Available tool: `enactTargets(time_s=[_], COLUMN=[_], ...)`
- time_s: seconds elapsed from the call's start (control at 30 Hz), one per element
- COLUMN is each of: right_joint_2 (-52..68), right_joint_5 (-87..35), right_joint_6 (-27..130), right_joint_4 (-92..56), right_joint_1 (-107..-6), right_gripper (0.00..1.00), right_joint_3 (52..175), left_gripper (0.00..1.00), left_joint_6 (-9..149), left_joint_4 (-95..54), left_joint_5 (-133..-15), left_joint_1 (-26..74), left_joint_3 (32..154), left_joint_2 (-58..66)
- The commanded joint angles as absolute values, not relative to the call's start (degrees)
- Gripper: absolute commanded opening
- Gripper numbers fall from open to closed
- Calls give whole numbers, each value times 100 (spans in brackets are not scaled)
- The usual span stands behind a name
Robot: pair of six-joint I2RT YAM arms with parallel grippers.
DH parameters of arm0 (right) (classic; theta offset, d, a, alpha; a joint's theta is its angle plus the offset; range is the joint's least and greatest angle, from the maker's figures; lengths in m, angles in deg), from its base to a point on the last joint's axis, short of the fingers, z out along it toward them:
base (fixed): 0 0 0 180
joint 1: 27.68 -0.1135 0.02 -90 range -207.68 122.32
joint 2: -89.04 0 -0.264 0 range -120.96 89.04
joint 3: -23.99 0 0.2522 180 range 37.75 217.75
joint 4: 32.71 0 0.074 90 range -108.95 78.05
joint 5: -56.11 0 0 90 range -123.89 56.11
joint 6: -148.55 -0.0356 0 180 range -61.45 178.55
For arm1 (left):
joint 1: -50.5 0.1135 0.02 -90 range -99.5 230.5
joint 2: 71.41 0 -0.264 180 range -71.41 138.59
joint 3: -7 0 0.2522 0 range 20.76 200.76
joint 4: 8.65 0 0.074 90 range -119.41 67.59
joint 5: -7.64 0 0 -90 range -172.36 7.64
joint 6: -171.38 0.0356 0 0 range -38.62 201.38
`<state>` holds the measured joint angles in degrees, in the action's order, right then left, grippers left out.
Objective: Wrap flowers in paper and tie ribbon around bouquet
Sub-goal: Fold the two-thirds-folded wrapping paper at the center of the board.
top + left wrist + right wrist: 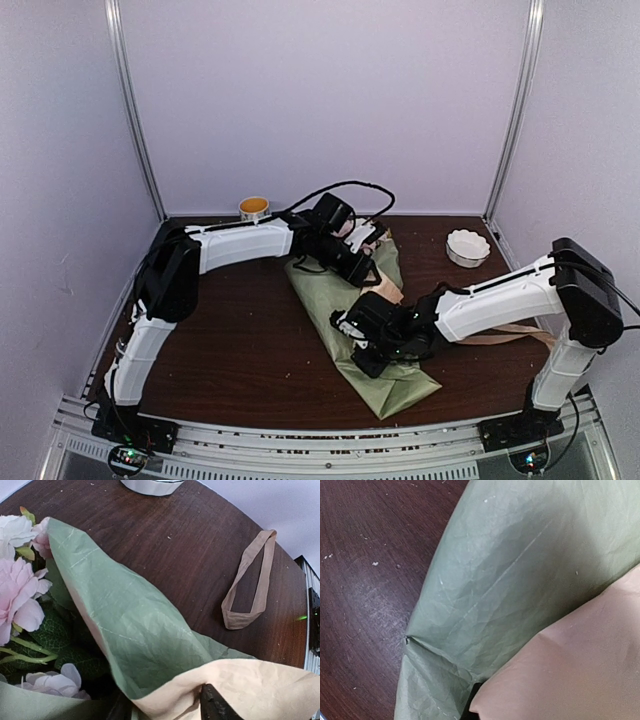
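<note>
The paper (330, 300) lies diagonally on the table, sage green face up, with a tan flap (260, 685) folded over. The flowers (20, 600), pink and white blooms with green leaves, sit inside its far wide end. My left gripper (352, 262) is over that end. Its jaws stand apart around the raised fold, and one dark fingertip (212, 705) shows against the tan face. My right gripper (362, 335) is low on the paper's middle, shut, with the tan flap (570, 660) rising right at its jaws and hiding them. The ribbon (250, 580) lies in a loose loop on the wood, apart from the paper.
A white scalloped bowl (467, 247) stands at the back right. A small cup (254, 208) stands at the back, left of centre. The ribbon (515, 336) trails under my right forearm. White walls close in the table on three sides.
</note>
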<state>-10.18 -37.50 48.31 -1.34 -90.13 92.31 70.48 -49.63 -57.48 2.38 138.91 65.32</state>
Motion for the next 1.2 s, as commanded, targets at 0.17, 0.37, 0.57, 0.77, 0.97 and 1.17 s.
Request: enactTargets(time_s=[0.17, 0.37, 0.57, 0.77, 0.97, 1.17], right_joint_2=[-948, -668, -234, 632, 1575, 2450], right_joint_5=[-3992, -3970, -3570, -3308, -2767, -2449], right_joint_6=[5011, 4921, 4898, 4493, 3435, 2505], right_joint_4=[95, 240, 526, 837, 795, 648], right_joint_1=[-9116, -9116, -9106, -9054, -8683, -8433], right_gripper=[5, 22, 34, 39, 45, 52], right_joint_3=[9409, 9429, 9569, 9179, 8201, 7323], left_gripper=[0, 0, 0, 0, 0, 0], left_joint_6=[7360, 7502, 7843, 7736, 7673, 7683], left_joint_4=[-4841, -4711, -4094, -3817, -3679, -3656], left_joint_5=[-5901, -6139, -5879, -5590, -5571, -5524], left_joint_1=[402, 669, 897, 993, 1011, 1017], left_joint_3=[13608, 13257, 12583, 12443, 12351, 12311], left_joint_2=[6326, 6119, 6042, 6098, 6104, 6100])
